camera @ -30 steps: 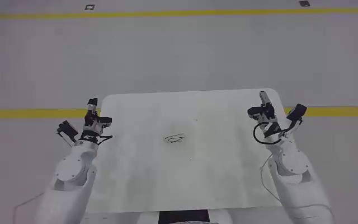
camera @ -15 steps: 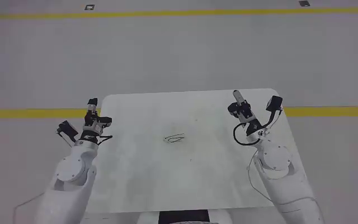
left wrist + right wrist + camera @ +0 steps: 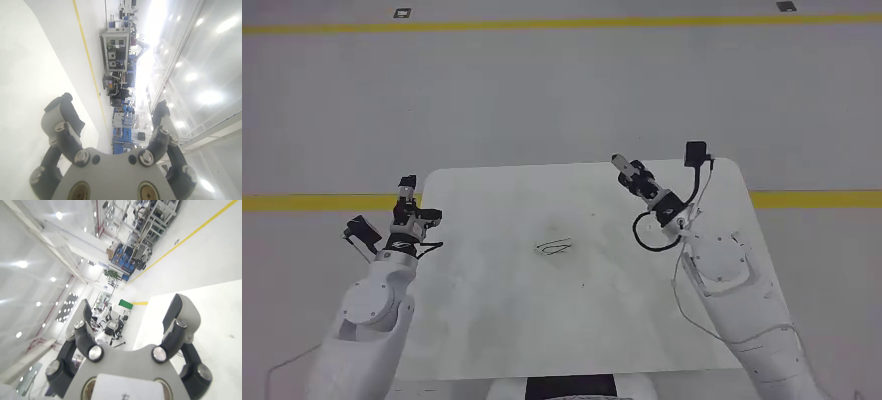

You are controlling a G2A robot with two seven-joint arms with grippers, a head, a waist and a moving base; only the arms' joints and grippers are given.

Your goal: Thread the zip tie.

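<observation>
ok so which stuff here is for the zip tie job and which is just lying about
For the job: zip tie on the table; left claw, open; right claw, open.
Lying about: dark speck on the table; green bin on the floor.

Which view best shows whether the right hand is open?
Right wrist view: the right hand sits close up, fingers wide apart, nothing between them. The top view has it small, over the far edge of the table, fingers hard to tell apart.
</observation>
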